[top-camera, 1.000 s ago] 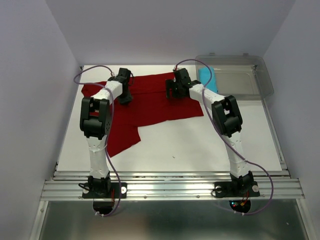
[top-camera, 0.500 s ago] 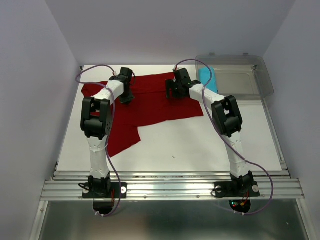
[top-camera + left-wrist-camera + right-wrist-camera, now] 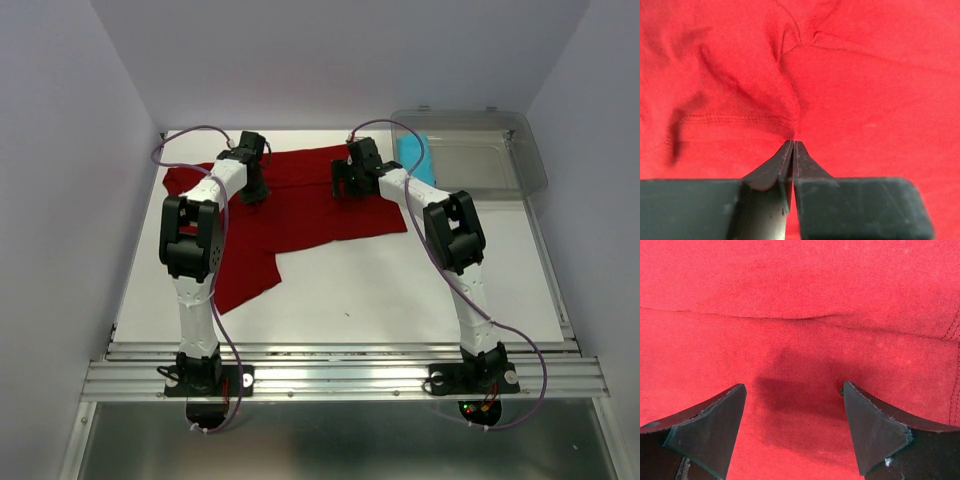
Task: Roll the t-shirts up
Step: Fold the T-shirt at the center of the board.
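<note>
A dark red t-shirt (image 3: 300, 205) lies spread across the back of the white table, one part hanging toward the front left. My left gripper (image 3: 254, 188) is down on its left part. In the left wrist view its jaws (image 3: 793, 143) are shut, tips pinching a pucker of the red cloth (image 3: 865, 90) from which wrinkles fan out. My right gripper (image 3: 346, 186) stands over the shirt's right part. Its fingers (image 3: 794, 390) are wide open just above flat red cloth (image 3: 800, 290), holding nothing. A cyan-blue t-shirt (image 3: 412, 150) lies in the bin.
A clear plastic bin (image 3: 495, 165) sits at the back right corner, close to the right arm's elbow. White table surface (image 3: 400, 290) lies in front of the shirt. Walls close in on both sides and at the back.
The left wrist has shifted slightly toward the back of the table over the shirt. The right arm has stayed still.
</note>
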Robot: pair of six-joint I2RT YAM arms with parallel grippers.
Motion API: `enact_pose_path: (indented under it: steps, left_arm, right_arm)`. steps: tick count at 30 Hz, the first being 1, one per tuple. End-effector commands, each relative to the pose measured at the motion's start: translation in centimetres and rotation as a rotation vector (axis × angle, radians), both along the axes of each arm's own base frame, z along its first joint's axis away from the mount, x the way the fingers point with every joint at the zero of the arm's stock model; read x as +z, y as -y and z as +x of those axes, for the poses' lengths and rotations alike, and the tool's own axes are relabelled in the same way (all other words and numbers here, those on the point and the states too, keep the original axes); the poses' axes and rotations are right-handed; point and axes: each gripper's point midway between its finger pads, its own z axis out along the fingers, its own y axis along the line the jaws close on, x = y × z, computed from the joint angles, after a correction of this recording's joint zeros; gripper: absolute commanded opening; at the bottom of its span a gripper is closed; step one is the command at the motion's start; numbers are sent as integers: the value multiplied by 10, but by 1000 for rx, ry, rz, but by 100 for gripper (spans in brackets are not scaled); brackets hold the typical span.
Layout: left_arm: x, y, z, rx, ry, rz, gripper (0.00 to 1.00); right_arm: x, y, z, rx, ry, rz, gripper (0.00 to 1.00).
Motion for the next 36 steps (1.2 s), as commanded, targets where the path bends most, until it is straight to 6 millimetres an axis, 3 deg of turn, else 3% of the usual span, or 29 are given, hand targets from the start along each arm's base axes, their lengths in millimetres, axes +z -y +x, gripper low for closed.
enact_pose_path:
  steps: [1, 4, 10, 16, 28, 30, 36]
  left_arm:
    - [41, -4, 6, 1, 95, 47, 35]
    - [37, -6, 7, 0, 88, 71, 44]
    - [23, -11, 11, 0, 60, 118, 44]
    - [13, -11, 12, -10, 39, 128, 38]
    - [-1, -6, 11, -30, 14, 119, 38]
    - [-1, -6, 11, -29, 13, 119, 35]
    - [9, -9, 10, -13, 29, 126, 3]
  right_arm:
    - [36, -6, 3, 4, 57, 50, 84]
    - [35, -6, 3, 4, 56, 49, 84]
    - [35, -6, 3, 5, 55, 50, 84]
    - [35, -7, 3, 4, 56, 52, 84]
    - [34, -6, 1, 3, 51, 48, 84]
    - [34, -5, 1, 4, 52, 47, 84]
    - [34, -4, 0, 3, 53, 44, 84]
